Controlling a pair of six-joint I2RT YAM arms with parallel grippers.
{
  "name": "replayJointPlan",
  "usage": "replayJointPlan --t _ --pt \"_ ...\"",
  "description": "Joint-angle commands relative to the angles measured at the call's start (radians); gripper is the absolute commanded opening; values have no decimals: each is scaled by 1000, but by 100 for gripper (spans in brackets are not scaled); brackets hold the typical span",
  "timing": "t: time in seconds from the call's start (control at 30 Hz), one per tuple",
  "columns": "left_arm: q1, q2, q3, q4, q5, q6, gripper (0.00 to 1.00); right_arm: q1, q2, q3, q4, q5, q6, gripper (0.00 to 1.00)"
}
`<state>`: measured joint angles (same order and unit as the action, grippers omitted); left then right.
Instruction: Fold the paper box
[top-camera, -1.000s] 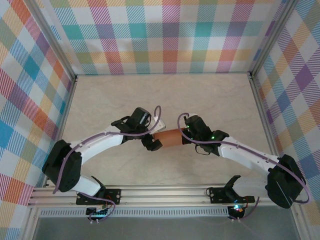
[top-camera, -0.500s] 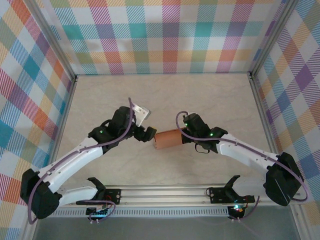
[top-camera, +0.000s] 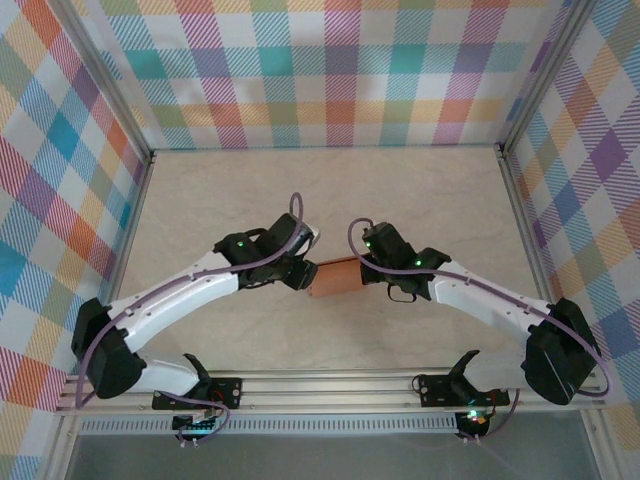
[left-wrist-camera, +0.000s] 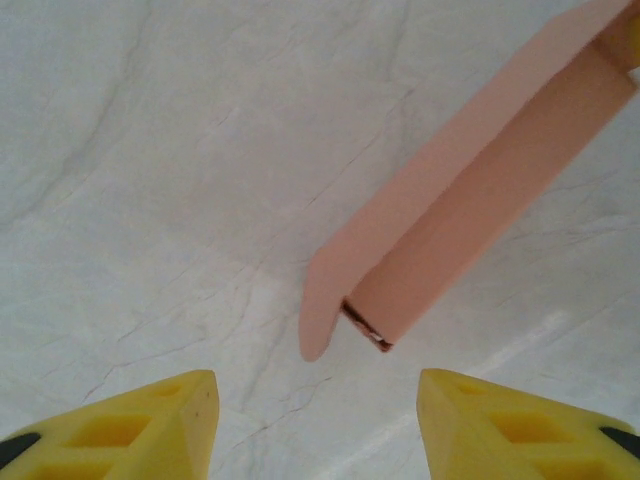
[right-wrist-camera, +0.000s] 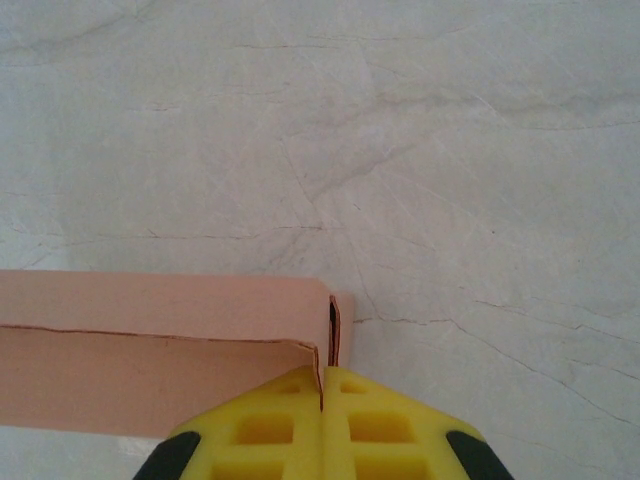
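Overhead and both close wrist views share the paper box (top-camera: 335, 279).

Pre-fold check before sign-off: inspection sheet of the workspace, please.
Surface: pale marbled table, no marks seen.
Job's things: box, salmon card, partly folded, between the two hands.
Clutter: nothing seen.
Hands: right hand shut on the box's end; left hand open, short of the other end, not touching.
Cables: purple cables loop up at both wrists.
Surroundings: plaid walls; metal rail at the near edge.
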<state>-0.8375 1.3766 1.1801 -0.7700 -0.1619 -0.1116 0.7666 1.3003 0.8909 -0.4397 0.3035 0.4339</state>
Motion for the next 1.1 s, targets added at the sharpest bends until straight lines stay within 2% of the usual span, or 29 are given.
replayJointPlan --t 0.0,0.13,0.33,0.4,0.63,0.83,1.07 --pt "-9 48 39 -85 -58 -13 52 5 20 27 -59 -4 14 0" --pt "-8 102 64 -92 -64 -21 45 6 24 30 -60 -9 15 0" --pt "-8 131 99 -92 -54 -58 26 5 22 28 -60 -14 15 0" --pt "-8 137 111 -98 -56 -81 23 5 22 28 -60 -14 15 0" --pt "-7 170 130 -83 9 -108 18 5 19 24 -56 -22 16 0" --pt "-6 170 126 -89 9 -106 28 5 17 22 -58 -21 15 0" --pt "-7 181 119 -95 -1 -106 21 4 17 22 -55 -24 17 0"
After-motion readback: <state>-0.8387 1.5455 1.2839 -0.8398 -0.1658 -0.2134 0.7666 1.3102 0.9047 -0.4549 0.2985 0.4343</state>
